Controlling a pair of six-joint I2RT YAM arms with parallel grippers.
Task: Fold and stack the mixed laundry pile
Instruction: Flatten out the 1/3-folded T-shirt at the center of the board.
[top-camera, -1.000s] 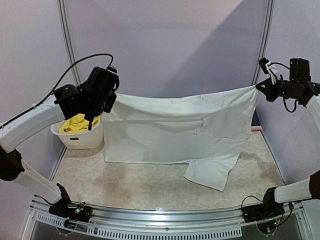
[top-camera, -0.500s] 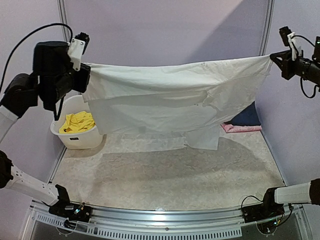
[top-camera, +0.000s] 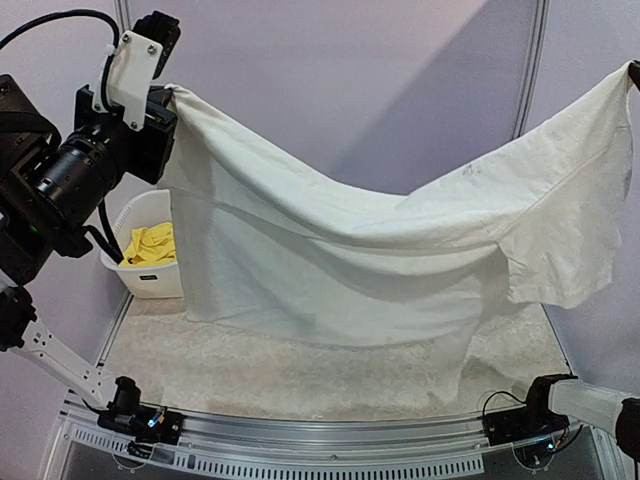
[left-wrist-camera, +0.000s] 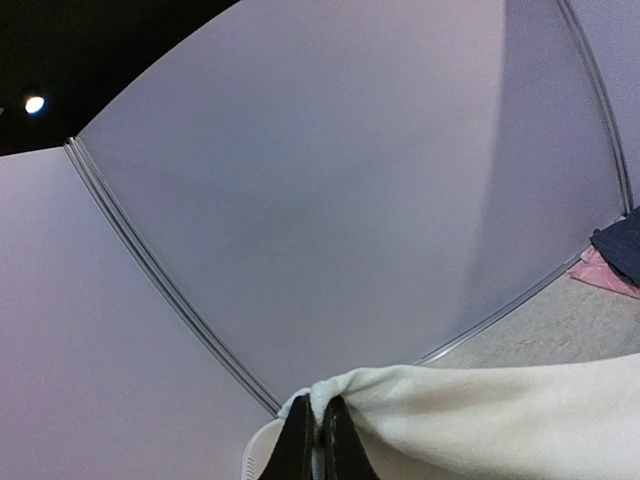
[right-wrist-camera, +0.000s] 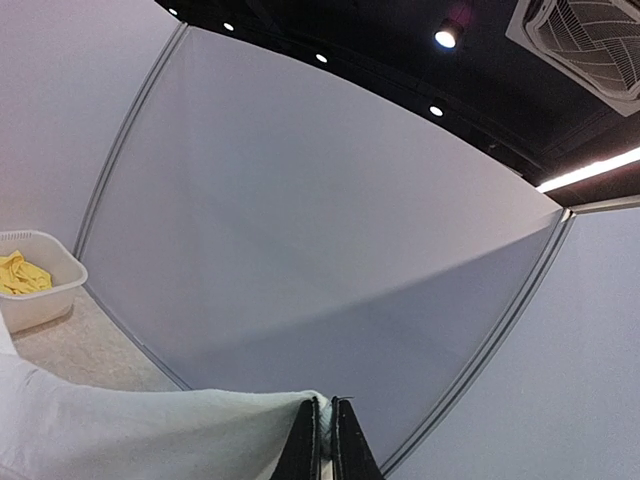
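The white T-shirt (top-camera: 340, 260) hangs spread in the air between both arms, sagging in the middle, its lower edge just above the table. My left gripper (top-camera: 168, 93) is high at the upper left, shut on one top corner; in the left wrist view the cloth (left-wrist-camera: 480, 420) bunches between the black fingers (left-wrist-camera: 298, 440). My right gripper (right-wrist-camera: 327, 402) is shut on the opposite corner (right-wrist-camera: 130, 430), at the top right edge of the top view. The yellow shorts (top-camera: 150, 245) lie in the white basket (top-camera: 145, 280) at the left.
The speckled table (top-camera: 250, 375) runs under the shirt. A pink cloth (left-wrist-camera: 605, 272) and a dark blue cloth (left-wrist-camera: 622, 245) lie at the back right by the wall. The arm bases (top-camera: 140, 420) sit on the near rail.
Both grippers have risen and come nearer the camera, lifting the T-shirt off the table. The shirt's top edge, taut before, now sags in the middle.
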